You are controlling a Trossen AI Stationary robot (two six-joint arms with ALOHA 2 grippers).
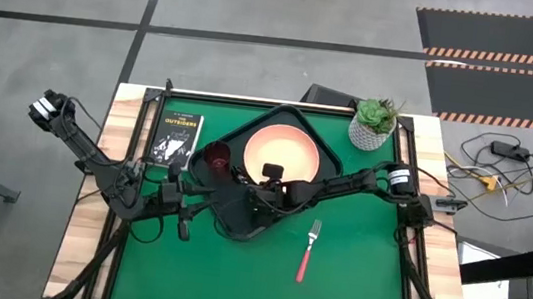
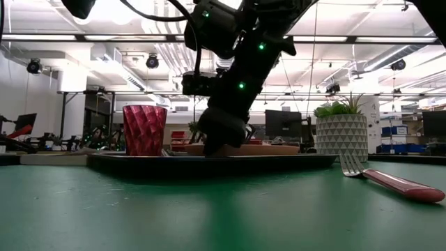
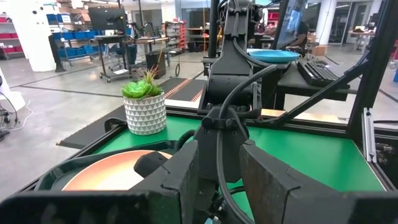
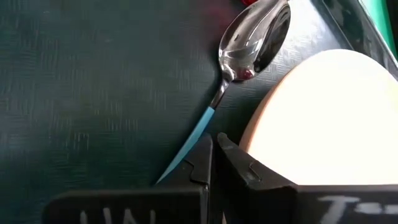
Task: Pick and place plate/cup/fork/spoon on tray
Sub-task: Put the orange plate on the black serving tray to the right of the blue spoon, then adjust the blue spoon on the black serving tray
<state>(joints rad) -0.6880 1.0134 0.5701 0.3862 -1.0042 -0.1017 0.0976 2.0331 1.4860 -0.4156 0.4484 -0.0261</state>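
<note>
Lying beside the plate [image 4: 329, 118], spoon [image 4: 245, 56] on tray [image 4: 93, 93]

spoon [image 4: 249, 43] handle end hidden behind right jaws, plate [image 4: 323, 118] cropped

Plate [image 1: 282, 153], cup [image 1: 216, 158] on tray [image 1: 320, 142]; fork [image 1: 307, 252] outside.

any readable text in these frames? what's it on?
"OUTSIDERS": white title on the black book, high view. Smaller lines on its cover are too small to read.
White marks on the right gripper body, right wrist view: cropped, unreadable.
Nothing else legible.
</note>
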